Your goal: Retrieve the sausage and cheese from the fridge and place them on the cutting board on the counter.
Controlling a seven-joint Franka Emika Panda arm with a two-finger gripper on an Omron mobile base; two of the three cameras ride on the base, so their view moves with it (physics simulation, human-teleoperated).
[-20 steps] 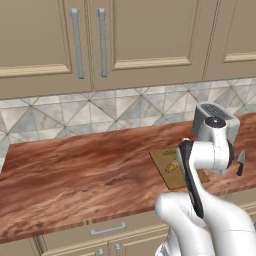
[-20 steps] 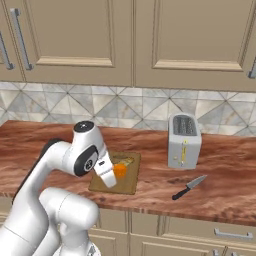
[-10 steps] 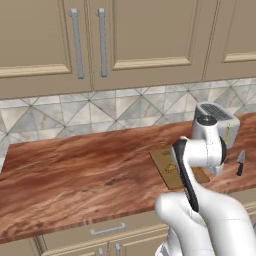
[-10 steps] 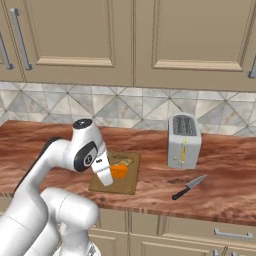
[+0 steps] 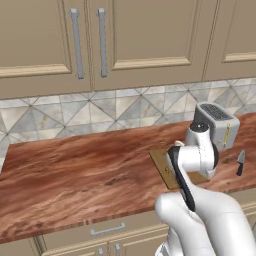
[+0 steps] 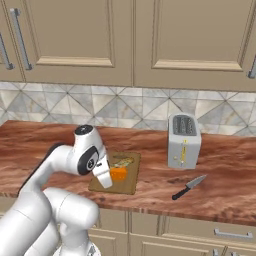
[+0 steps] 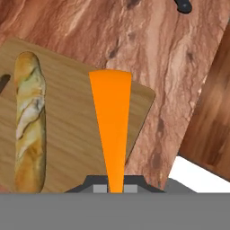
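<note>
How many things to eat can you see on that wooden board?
2. A baguette lies along one side of the cutting board; the cheese, an orange wedge, is over the board's middle in the gripper. The arm may hide more.

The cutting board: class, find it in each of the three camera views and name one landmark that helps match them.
Left base view: cutting board right of centre on the counter, partly behind the arm.
Right base view: lower centre, bearing the cheese.
Hand view: left half, under the cheese.
Shared landmark: the knife on the counter.
</note>
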